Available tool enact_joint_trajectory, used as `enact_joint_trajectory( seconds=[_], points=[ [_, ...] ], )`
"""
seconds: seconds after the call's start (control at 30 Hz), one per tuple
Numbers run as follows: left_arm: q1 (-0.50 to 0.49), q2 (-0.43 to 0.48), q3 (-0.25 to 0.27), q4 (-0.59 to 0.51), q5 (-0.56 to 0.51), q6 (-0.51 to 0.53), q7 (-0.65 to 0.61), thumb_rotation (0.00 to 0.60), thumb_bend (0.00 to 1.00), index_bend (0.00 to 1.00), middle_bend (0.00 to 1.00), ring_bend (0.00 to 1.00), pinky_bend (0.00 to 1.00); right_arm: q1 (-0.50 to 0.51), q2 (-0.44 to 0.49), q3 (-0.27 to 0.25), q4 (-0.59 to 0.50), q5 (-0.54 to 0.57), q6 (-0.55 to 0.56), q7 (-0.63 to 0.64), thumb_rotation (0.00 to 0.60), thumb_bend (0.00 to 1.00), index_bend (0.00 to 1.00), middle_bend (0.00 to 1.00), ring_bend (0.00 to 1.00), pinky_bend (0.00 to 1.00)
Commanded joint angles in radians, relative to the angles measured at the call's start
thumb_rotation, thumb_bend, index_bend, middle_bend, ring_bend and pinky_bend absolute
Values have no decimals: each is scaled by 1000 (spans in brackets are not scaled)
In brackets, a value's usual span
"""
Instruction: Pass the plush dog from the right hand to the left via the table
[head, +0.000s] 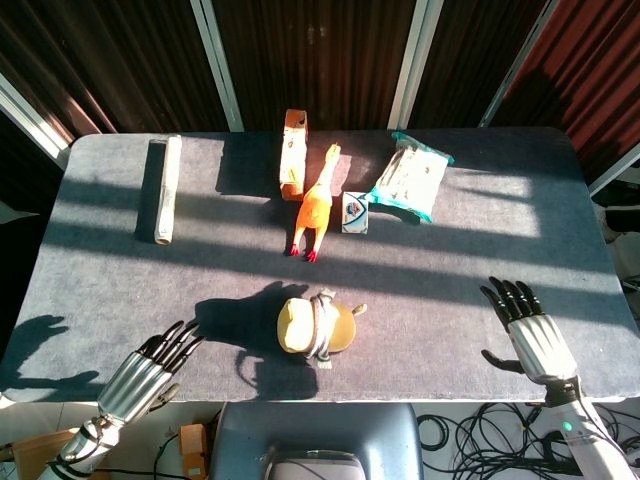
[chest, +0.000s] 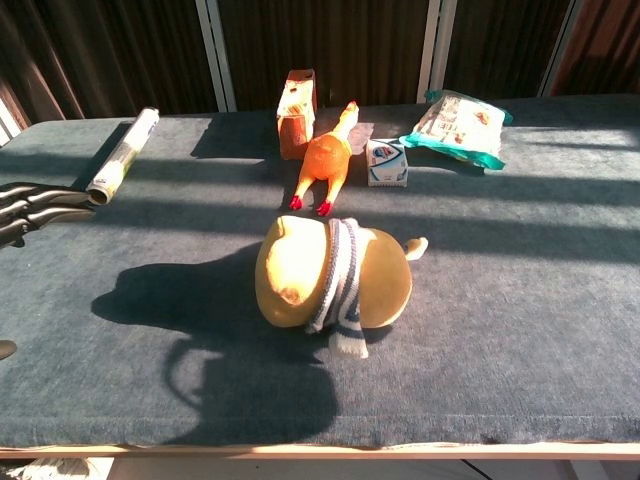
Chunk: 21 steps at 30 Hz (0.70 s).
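Round yellow plush dog with striped scarf (head: 318, 327) sits free on the table; both hands are empty and spread. Left hand (head: 150, 370) should approach low, wrapping its body.

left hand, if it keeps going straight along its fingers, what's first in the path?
The left hand sits at the table's near left edge, fingers aimed up and right. That line passes left of the plush dog toward the rubber chicken. Nothing sits nearer, though height above the table is unclear.

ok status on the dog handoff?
Both hands open: left hand near table edge, right hand off to the side. Plush dog lying free on table. Path from left unobstructed.
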<state>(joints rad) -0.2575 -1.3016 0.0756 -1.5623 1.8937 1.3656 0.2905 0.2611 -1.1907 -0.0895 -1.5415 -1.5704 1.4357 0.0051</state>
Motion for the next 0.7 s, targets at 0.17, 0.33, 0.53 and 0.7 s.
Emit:
enact_joint_trajectory(
  seconds=[0.17,0.33,0.53,0.7],
  points=[
    [-76,-34,-40,-51,-41,-136,79,600,230,0,0,0,306,-23,31,-17,2,-55,27,58,600,90,0,0,0,28],
    [-149,-116,-107,-95,-162,-294,190,600,227,0,0,0,306,-55,40,-40,27,-130,87,84,600,89,0,0,0,28],
    [-176,-199,-143,-120,-279,-355,323,600,227,0,0,0,308,-65,42,-40,46,-155,94,110,600,89,0,0,0,28],
    [-212,-322,-169,-57,-308,-351,380,600,228,0,0,0,310,-69,53,-34,43,-155,87,131,600,89,0,0,0,28]
  ],
)
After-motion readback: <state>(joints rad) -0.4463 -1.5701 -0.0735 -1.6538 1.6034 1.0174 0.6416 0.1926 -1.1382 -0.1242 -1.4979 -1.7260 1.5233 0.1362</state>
